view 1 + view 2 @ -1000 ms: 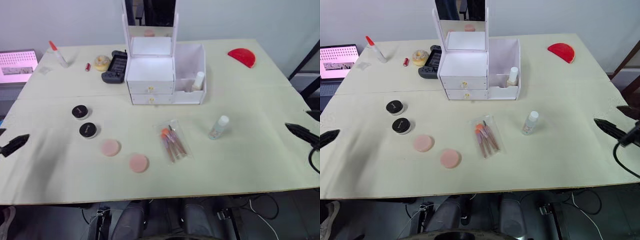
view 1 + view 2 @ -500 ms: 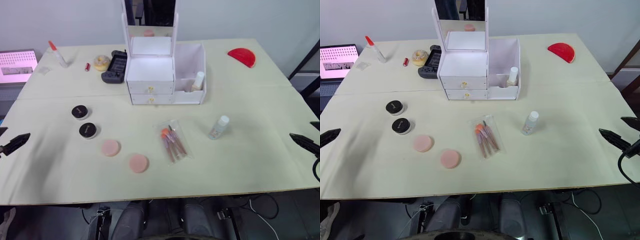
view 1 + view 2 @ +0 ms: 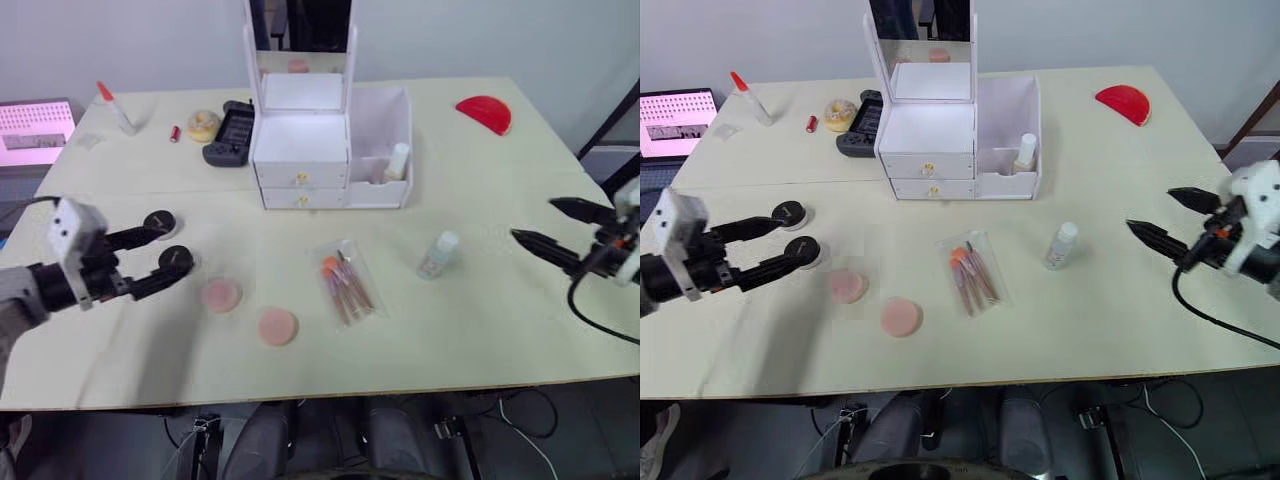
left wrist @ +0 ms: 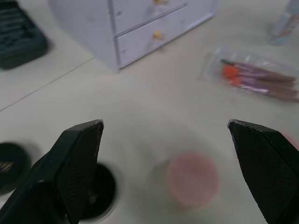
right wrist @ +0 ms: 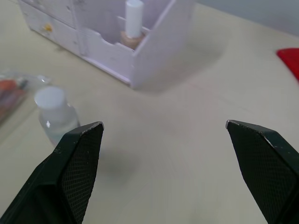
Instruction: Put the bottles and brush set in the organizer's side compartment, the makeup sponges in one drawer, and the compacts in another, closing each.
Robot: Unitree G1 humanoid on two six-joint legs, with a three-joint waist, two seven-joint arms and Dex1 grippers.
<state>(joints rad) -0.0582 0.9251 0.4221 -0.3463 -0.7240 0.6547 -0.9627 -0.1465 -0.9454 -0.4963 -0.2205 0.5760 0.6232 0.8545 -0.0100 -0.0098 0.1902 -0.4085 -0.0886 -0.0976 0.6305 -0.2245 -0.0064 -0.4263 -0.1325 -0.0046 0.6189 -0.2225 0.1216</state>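
Both end effectors, left (image 3: 160, 255) and right (image 3: 548, 227), gape empty; clear bottle (image 3: 438, 253) stands before the right.

No legible text, label or number anywhere. Brownish marks on the lids of the two compacts (image 3: 788, 211) (image 3: 803, 247), too small to read. Pale label on the clear bottle (image 3: 1060, 246), unreadable. Pink laptop screen (image 3: 673, 118), rows of dots, nothing decipherable.

white organizer (image 3: 300, 150) with small gold knobs; two pink sponges (image 3: 220, 295); two black compacts (image 3: 175, 260); beige bottle (image 3: 397, 163) and clear bottle (image 3: 437, 255), both white-capped; orange-tipped brushes (image 3: 345, 282) in a clear sleeve; pale yellow table (image 3: 480, 310); red half-disc (image 3: 484, 113).
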